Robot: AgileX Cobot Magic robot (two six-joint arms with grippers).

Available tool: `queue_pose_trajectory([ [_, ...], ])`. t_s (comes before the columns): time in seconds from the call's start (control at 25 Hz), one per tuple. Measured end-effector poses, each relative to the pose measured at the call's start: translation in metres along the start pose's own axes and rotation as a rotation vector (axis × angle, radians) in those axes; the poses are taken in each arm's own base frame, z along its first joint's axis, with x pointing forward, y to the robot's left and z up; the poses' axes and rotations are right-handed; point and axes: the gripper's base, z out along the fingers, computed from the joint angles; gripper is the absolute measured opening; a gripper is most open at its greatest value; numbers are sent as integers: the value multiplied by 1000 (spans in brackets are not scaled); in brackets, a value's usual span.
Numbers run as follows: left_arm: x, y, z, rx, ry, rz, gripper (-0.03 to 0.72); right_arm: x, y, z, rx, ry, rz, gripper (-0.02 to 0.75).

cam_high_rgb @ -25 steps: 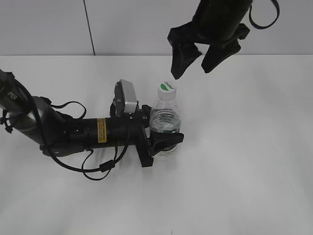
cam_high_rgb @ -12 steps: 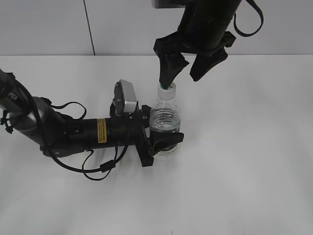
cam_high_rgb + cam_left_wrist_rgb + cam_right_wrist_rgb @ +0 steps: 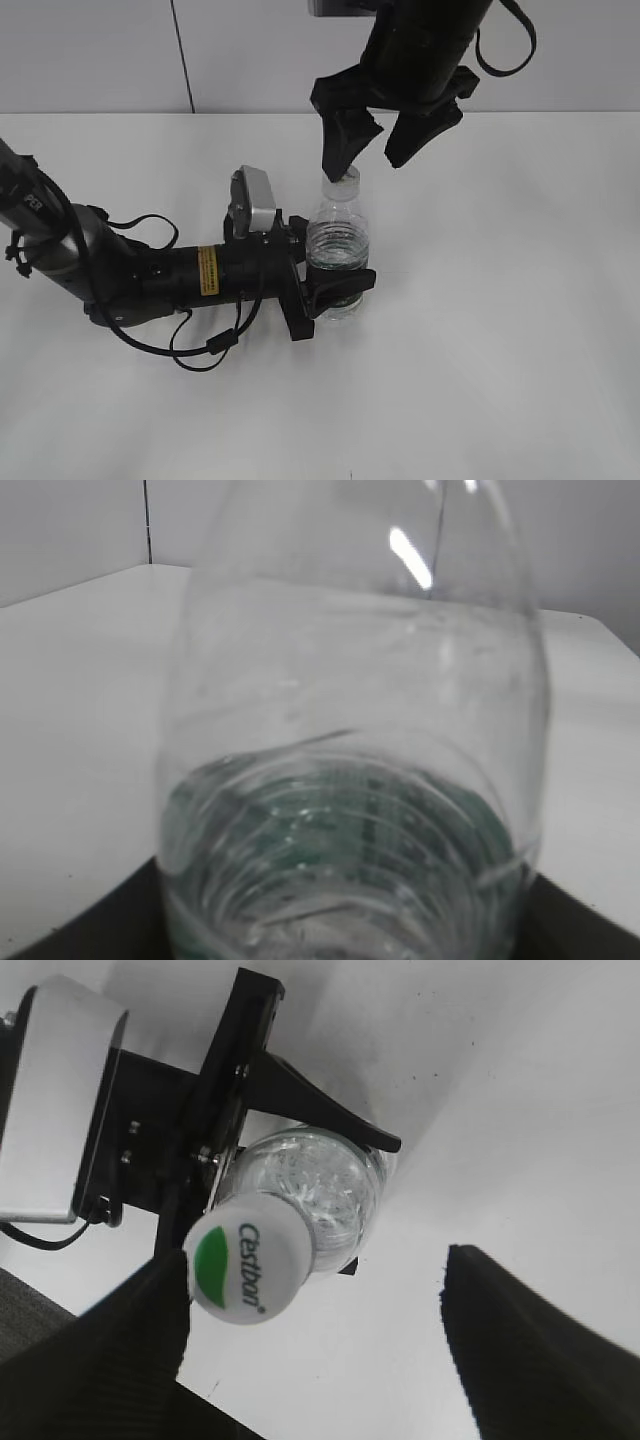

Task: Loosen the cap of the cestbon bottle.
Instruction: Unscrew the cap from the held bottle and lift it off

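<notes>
On the white table (image 3: 500,330) our left arm (image 3: 150,275) lies low, and its left gripper (image 3: 330,285) is clenched around the lower body of the cestbon bottle (image 3: 337,250), which stands upright near the middle. Compared with half a second ago, we see this arm and the bottle almost where they were. Our right gripper (image 3: 378,140) hangs above with its jaws spread wide; it has dropped only slightly, and one finger (image 3: 345,140) now sits just beside the cap (image 3: 345,178), partly hiding it. From the right wrist, the cap (image 3: 248,1258) lies against one finger's edge, well apart from the other.
</notes>
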Motion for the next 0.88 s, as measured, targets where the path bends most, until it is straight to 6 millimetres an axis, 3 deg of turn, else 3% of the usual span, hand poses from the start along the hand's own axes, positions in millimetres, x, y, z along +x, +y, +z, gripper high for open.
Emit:
queue_pose_trajectory([
  [0.28,0,0,0,0,0,0,408,0,15,4,-10,10,-40,594],
  [0.72,0,0,0,0,0,0,408,-8,12,9,8,2,-51,594],
  [0.88,0,0,0,0,0,0,408,-10,10,20,6,27,-47,594],
])
